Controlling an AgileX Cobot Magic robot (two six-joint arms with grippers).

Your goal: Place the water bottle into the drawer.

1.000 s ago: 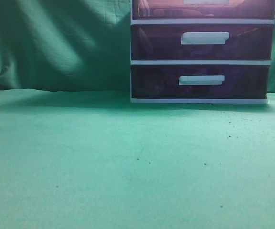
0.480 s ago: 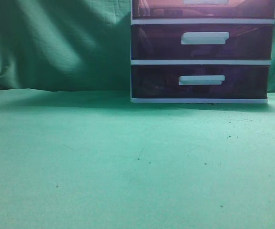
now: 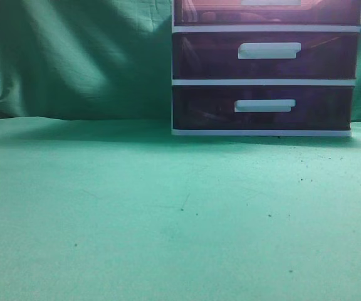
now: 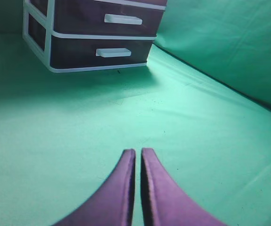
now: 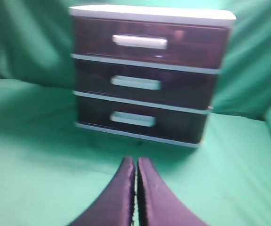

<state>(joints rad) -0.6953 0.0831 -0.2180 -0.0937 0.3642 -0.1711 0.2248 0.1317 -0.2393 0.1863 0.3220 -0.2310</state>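
Nearest in the left wrist view, the left gripper (image 4: pixel 136 153) is seen with its curved purple fingers pressed together, nothing between them, above the green cloth-covered table (image 4: pixel 211 122). In the right wrist view, the right gripper (image 5: pixel 136 162) is likewise closed to a hairline gap and holds nothing. Farther back stands the white-framed three-tier drawer unit (image 5: pixel 149 70), resting on the cloth against the green backdrop (image 3: pixel 74 56). Its top tier, the dark purple-maroon see-through plastic drawer with a white bar handle (image 5: pixel 139 42), is seen shut. No water bottle is found on the table in any view. Compared with a second ago, almost nothing is altered in the exterior view: the cloth and unit are unmoved, and only the glow behind the top drawer has dimmed slightly. From this it is judged that the bottle is probably already inside and the task near its end, though that cannot be confirmed.
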